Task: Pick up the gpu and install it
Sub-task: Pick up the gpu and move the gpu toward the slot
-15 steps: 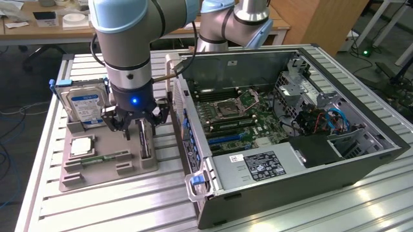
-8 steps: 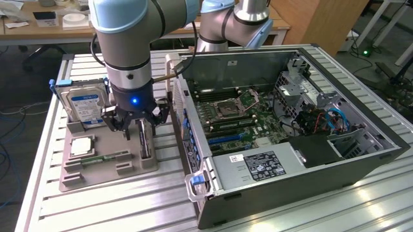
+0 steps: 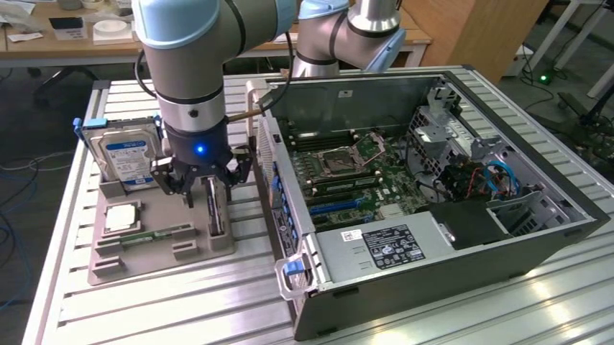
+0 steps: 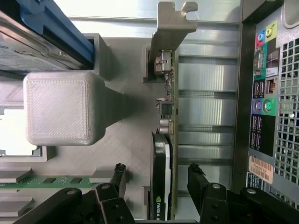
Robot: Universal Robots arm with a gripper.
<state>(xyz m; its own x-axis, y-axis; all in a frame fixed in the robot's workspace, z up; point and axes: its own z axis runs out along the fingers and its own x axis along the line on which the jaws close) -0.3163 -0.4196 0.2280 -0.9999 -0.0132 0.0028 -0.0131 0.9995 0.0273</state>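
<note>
The gpu (image 3: 215,209) stands on its edge in a slot of the grey holder tray (image 3: 163,253), at the exterior view's left of the open computer case (image 3: 499,244). In the wrist view the gpu (image 4: 162,158) is seen edge-on: black cooler, green board, and its silver bracket (image 4: 170,23) at the far end. My gripper (image 3: 204,181) hangs right over the card. It is open, with one finger (image 4: 118,175) on the cooler side and the other finger (image 4: 196,176) on the board side, both a little apart from the card. The gripper (image 4: 157,178) holds nothing.
On the same tray stand a silver hard drive with a blue label (image 3: 126,159), a processor (image 3: 122,215) and a narrow memory stick (image 3: 154,235). A grey tray post (image 4: 58,107) rises beside the card. The case's motherboard (image 3: 350,176) lies exposed; its rear ports (image 4: 264,93) face the tray.
</note>
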